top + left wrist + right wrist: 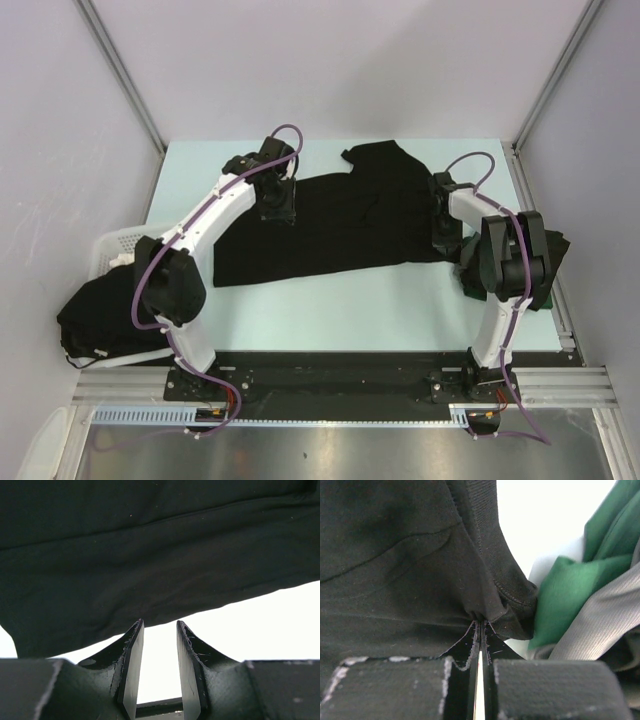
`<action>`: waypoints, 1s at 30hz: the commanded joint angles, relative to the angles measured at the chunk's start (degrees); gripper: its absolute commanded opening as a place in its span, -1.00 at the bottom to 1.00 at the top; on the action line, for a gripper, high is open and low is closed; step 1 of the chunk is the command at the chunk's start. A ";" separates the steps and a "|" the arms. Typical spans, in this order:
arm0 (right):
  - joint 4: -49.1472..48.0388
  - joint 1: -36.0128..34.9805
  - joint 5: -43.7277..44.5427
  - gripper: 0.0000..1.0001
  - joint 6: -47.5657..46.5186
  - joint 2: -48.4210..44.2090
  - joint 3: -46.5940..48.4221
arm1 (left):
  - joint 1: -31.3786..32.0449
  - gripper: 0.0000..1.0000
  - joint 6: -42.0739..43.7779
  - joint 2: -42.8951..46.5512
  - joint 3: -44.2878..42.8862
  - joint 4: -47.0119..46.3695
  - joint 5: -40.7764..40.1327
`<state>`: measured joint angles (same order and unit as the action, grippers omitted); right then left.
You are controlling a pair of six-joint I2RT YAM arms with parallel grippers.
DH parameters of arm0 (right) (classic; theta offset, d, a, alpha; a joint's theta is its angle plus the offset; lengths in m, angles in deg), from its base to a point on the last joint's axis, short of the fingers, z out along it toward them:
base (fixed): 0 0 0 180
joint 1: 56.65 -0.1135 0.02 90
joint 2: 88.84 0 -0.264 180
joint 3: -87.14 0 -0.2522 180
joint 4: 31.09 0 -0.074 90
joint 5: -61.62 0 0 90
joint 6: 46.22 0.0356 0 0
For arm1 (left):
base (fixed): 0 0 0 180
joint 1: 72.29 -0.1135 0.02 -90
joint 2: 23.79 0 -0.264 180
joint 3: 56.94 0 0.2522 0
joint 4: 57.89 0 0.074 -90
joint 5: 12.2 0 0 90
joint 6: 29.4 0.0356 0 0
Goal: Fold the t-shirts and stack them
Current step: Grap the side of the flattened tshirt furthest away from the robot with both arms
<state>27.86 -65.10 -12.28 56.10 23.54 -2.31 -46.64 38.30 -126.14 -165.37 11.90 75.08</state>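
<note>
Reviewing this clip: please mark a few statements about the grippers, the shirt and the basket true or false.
1. The right gripper is shut on the black t-shirt. True.
2. The left gripper grips that shirt. False: its jaws stand apart with nothing between them, and the cloth lies just beyond the tips.
3. The white basket sits at the right of the top view. False: it is at the left.
4. Some green cloth lies beside the right gripper. True.

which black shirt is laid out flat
The middle shirt, spread across the table; the other black one lies bunched over the white basket at left.
</note>
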 commanded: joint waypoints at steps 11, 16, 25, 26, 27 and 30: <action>11.15 -1.75 -2.57 -1.00 2.80 -0.22 -8.06 | 0.28 -0.24 1.39 3.38 1.24 -2.24 1.23; 10.36 -1.48 -1.42 -1.00 2.71 -0.32 -8.06 | 0.28 -0.24 1.65 3.64 1.60 -2.24 1.58; 11.76 -2.89 -3.88 -1.00 3.42 -1.28 -8.59 | 0.28 -0.24 1.83 4.08 2.48 -2.77 1.40; 12.02 -3.33 -3.88 -1.00 3.50 -1.37 -8.59 | 0.28 -0.24 1.65 4.08 2.39 -2.86 1.32; 12.29 -3.85 -3.88 -1.00 3.85 -1.46 -8.59 | 0.28 -0.24 1.65 4.17 2.39 -2.86 1.40; 12.73 -5.17 -4.14 -1.00 4.29 -1.64 -8.59 | 0.28 -0.24 1.83 4.00 2.04 -3.12 1.49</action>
<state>30.66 -67.89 -10.91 57.70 20.32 -7.16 -46.64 38.80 -124.87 -163.27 10.28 75.65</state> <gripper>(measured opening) 0.009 0.382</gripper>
